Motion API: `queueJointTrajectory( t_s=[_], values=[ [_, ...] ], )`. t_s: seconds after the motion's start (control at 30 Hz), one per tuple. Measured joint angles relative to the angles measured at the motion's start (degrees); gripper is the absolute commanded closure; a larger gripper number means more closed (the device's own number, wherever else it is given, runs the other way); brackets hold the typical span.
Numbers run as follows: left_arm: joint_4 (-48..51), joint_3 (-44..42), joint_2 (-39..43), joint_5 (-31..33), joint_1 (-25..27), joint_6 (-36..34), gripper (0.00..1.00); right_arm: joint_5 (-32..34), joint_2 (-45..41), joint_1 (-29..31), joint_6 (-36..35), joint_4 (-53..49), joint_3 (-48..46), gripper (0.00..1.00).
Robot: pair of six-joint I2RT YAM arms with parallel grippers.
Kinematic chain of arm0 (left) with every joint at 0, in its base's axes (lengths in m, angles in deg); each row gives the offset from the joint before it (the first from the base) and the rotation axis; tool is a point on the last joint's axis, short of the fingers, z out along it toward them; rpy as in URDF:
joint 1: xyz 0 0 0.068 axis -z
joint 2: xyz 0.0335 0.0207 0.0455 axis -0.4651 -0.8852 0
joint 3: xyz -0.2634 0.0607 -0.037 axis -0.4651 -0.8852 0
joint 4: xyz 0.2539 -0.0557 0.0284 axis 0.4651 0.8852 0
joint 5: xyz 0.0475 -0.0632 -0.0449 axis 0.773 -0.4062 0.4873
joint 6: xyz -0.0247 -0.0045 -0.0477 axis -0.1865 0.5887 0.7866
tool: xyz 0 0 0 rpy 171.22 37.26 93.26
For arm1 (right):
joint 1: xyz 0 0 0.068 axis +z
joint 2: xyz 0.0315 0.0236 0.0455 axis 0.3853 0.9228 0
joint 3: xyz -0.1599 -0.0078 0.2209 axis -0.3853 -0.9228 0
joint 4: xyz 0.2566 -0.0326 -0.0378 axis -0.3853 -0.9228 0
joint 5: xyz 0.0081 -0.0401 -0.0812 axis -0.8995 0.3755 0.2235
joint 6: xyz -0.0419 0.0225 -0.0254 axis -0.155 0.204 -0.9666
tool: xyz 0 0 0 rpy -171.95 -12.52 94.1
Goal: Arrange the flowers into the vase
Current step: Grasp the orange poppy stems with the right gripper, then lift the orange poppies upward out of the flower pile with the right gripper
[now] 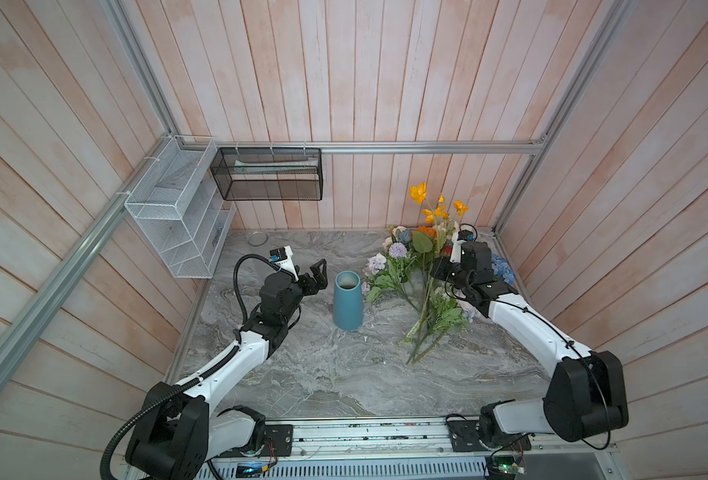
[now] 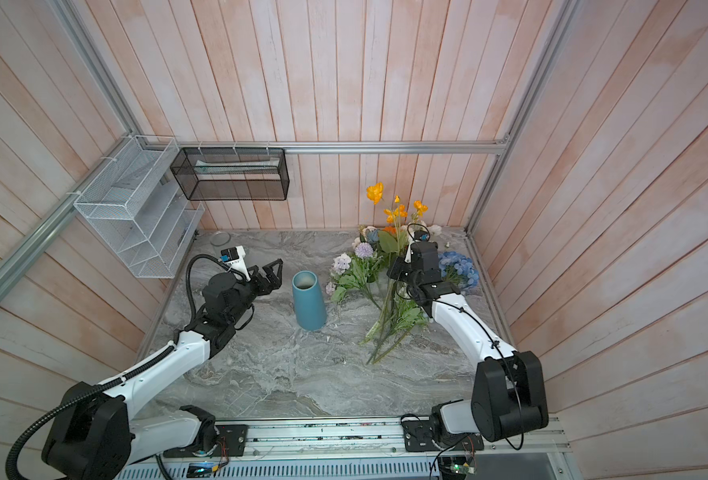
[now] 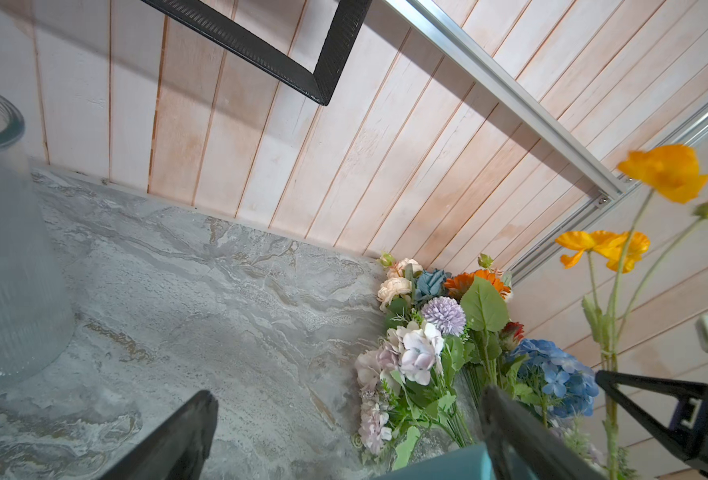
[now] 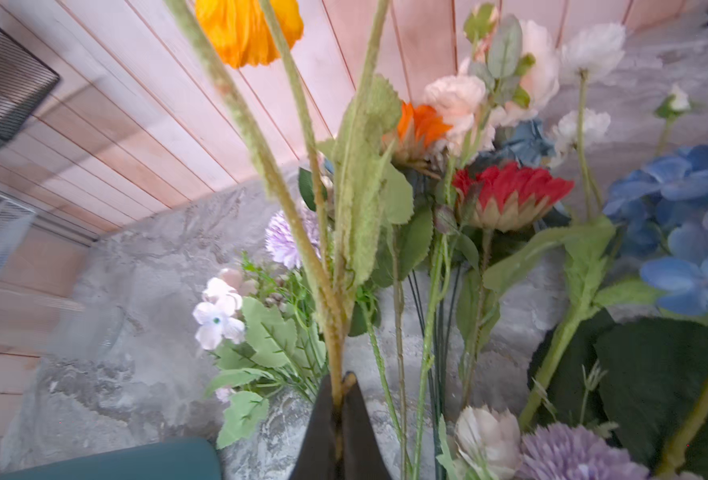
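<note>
A teal vase (image 1: 347, 300) (image 2: 309, 300) stands upright mid-table, with nothing showing in its mouth. The flowers (image 1: 402, 270) (image 2: 360, 272) lie heaped to its right, heads toward the back wall, with a blue hydrangea (image 2: 460, 270) (image 4: 684, 208) at the far right. My right gripper (image 1: 437, 270) (image 4: 337, 382) is shut on the yellow-green stem (image 4: 335, 332) of an orange flower spray (image 1: 418, 193) (image 3: 663, 170), which rises above the heap. My left gripper (image 1: 322, 274) (image 3: 348, 392) hangs open and empty, just left of the vase's rim (image 3: 439, 461).
A clear ribbed glass vessel (image 1: 256, 239) (image 3: 7, 249) stands at the back left of the marble table. A white wire rack (image 1: 177, 216) and a black mesh basket (image 1: 267, 174) hang on the walls. Wooden walls close in three sides.
</note>
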Motion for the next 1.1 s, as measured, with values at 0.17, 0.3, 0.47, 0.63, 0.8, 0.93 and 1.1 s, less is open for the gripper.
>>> queueJointTrajectory(
  t_s=[0.17,0.3,0.47,0.63,0.8,0.93,1.1],
  values=[
    [-0.7,-1.4,0.0,-2.9,-0.8,0.4,0.00,-4.7,-1.4,-0.6,-1.7,2.0,2.7,1.00],
    [-0.9,-2.4,0.0,-5.9,-3.1,2.1,0.00,-7.6,-1.4,-0.6,-3.4,2.1,9.0,1.00],
    [-1.4,-4.5,1.2,-8.5,-5.5,3.7,0.00,-10.8,-1.4,-0.6,-4.7,4.7,18.0,1.00],
    [-1.2,-6.6,2.2,-10.1,-6.1,4.2,0.00,-12.6,-1.4,1.5,-4.7,9.1,22.2,1.00],
    [-0.7,-8.4,3.4,-10.5,-6.4,4.1,0.00,-12.9,1.1,8.3,-7.0,13.6,27.9,1.00],
    [-0.5,-10.1,4.4,-10.5,-6.5,3.9,0.00,-13.3,5.1,13.4,-9.0,16.9,32.4,1.00],
    [0.0,-10.6,5.0,-10.9,-7.5,3.8,0.00,-13.8,11.0,17.7,-11.7,18.7,38.1,1.00]
  ],
)
